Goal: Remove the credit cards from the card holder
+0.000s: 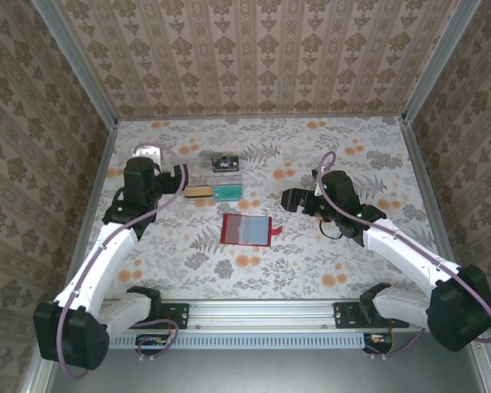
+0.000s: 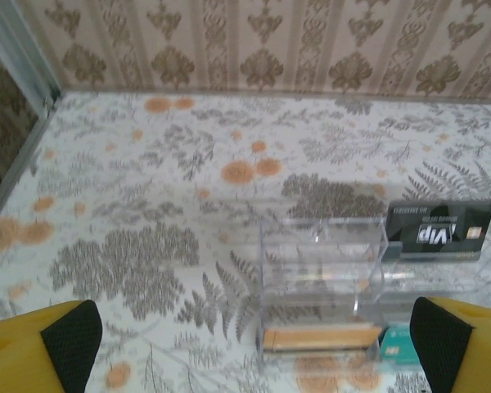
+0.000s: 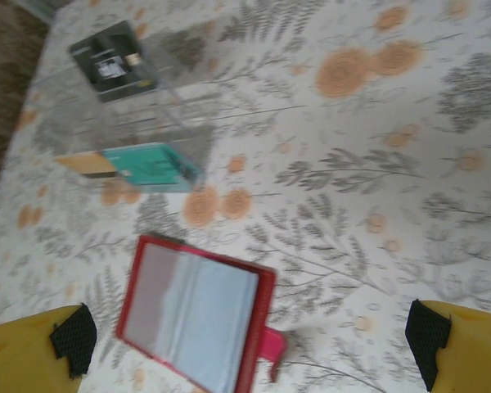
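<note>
Card holder (image 1: 247, 230) open flat | teal card (image 2: 395, 345) cut off in tray (image 2: 321, 219) | both jaws spread, empty

Both arms look the same, really: the left arm (image 1: 98, 262) and right arm (image 1: 405, 246) have white link shells with chunky black joints and rounded black bases. A pinkish-purple cable (image 1: 320, 166) runs along each one, looping loose near the wrist. Fingers (image 2: 12, 360) are bright yellow, with black pads (image 2: 72, 337) on the inner faces.

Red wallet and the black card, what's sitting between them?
Top view: the teal card, inside the clear tray, lies between red wallet and black card.
</note>
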`<state>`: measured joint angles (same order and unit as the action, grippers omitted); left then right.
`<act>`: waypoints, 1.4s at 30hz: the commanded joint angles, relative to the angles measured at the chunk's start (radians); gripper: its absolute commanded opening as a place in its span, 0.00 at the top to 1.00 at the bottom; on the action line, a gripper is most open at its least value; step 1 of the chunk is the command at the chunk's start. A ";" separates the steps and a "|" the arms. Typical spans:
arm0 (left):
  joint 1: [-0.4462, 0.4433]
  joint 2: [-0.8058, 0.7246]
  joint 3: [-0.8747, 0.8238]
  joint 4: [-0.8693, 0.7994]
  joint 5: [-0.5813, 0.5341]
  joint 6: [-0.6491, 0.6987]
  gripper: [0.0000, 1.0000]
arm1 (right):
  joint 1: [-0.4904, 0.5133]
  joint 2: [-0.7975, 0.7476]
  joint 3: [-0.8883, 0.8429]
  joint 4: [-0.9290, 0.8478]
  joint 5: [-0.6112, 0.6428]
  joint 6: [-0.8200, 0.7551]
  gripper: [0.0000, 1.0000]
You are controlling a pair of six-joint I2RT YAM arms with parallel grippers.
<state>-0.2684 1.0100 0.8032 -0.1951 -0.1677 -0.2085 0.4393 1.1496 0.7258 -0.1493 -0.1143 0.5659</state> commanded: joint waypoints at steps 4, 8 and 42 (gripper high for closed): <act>0.009 -0.062 -0.124 -0.053 -0.234 -0.115 0.00 | 0.004 -0.051 0.008 -0.105 0.366 -0.091 0.00; 0.029 -0.105 -0.220 0.021 -0.376 -0.058 0.00 | 0.000 -0.100 -0.036 -0.069 0.607 -0.204 0.00; 0.278 0.528 -0.399 1.053 0.246 0.262 0.00 | -0.395 0.376 -0.330 1.022 0.322 -0.514 0.00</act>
<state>0.0139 1.5257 0.3866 0.7940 0.0315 0.0086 0.0521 1.5192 0.4023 0.7696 0.2546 0.0658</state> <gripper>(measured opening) 0.999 0.999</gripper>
